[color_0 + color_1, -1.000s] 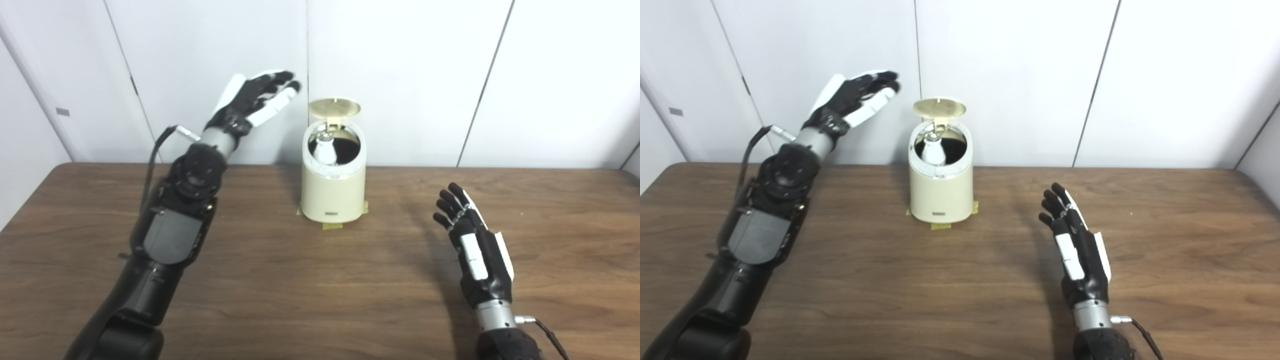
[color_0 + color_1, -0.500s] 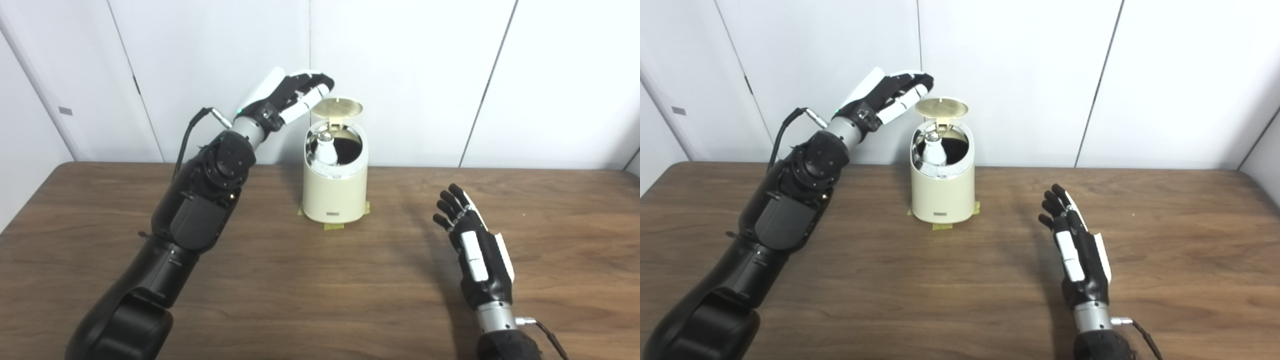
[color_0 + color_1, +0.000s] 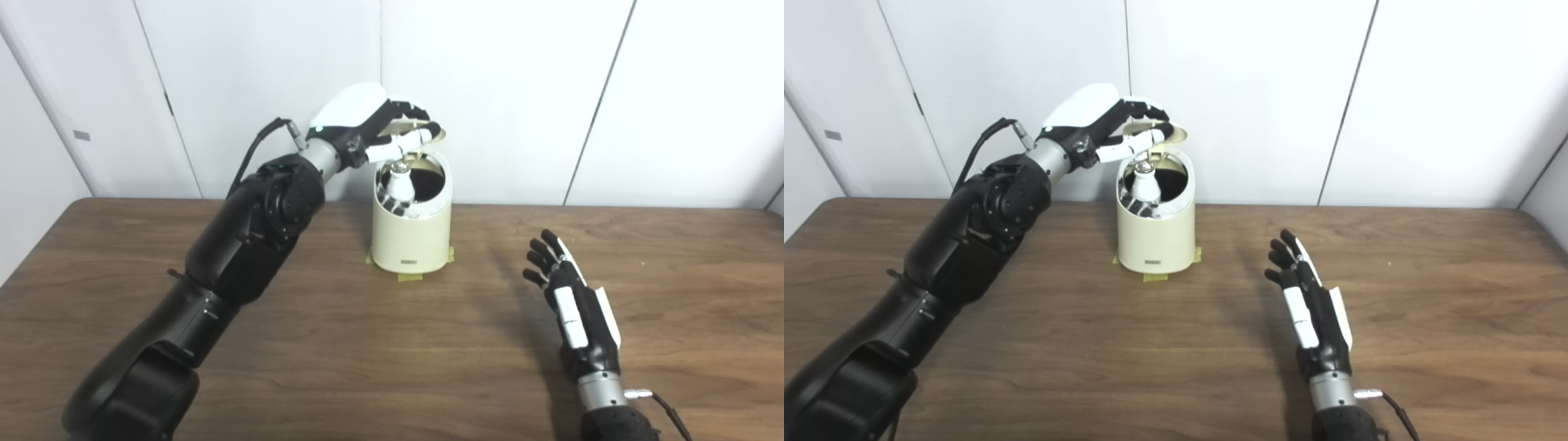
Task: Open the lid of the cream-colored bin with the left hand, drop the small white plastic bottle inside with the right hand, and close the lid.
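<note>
Left eye view. The table [image 3: 343,367] is dark brown with a wood-grain pattern and a matte finish. The bin [image 3: 411,231] is a smooth cream-colored cylinder with rounded edges, standing upright near the table's far edge on yellowish tape tabs [image 3: 409,277]. Its lid [image 3: 429,130] is a round disc, raised on a rear hinge and tilted over the opening. The bottle [image 3: 398,181] is small, white and glossy with a metallic top; it sits inside the bin, leaning toward the left wall against the dark interior. The left hand [image 3: 373,122], white-shelled on its back with black fingers, reaches over the bin's top with the fingers spread across the raised lid; it grips nothing that can be made out. Contact with the lid appears likely but cannot be confirmed.

Right eye view. The right hand [image 3: 1307,309] is black with white panels. It hovers low over the table, well apart from the bin [image 3: 1155,236], fingers extended and slightly apart, holding nothing. A plain white paneled wall [image 3: 1249,92] stands behind.
</note>
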